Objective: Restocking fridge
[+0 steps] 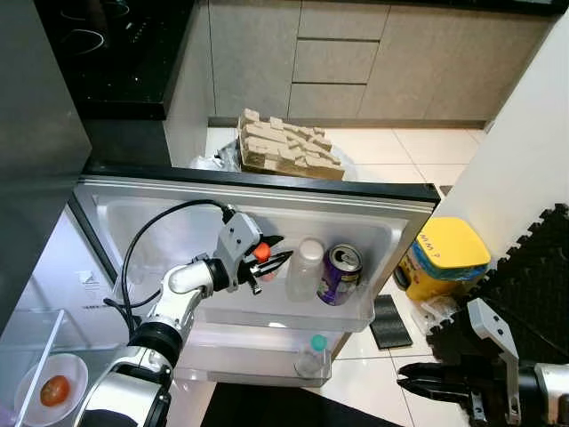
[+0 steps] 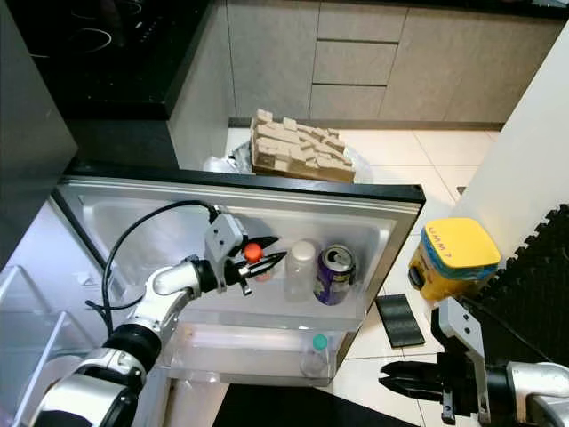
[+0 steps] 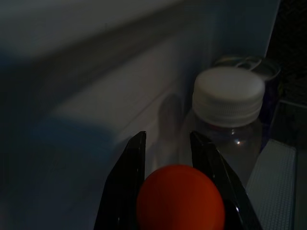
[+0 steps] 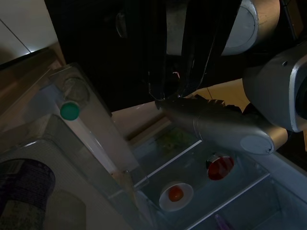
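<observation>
In the left eye view, your left gripper reaches into the upper shelf of the open fridge door, its fingers clamped on the neck of a small orange-capped bottle; treat it as light, rigid and probably smooth-sided, best held just under the cap as now. Just beyond the fingertips stands a white-capped bottle, and past that a purple can. In the right eye view, the right gripper hangs low and idle, fingertips drawn together to a point, nothing between them. In the left wrist view, the orange cap sits between the two black fingers, with the white cap close ahead. The right wrist view shows a plate with a tomato on a shelf inside the fridge.
</observation>
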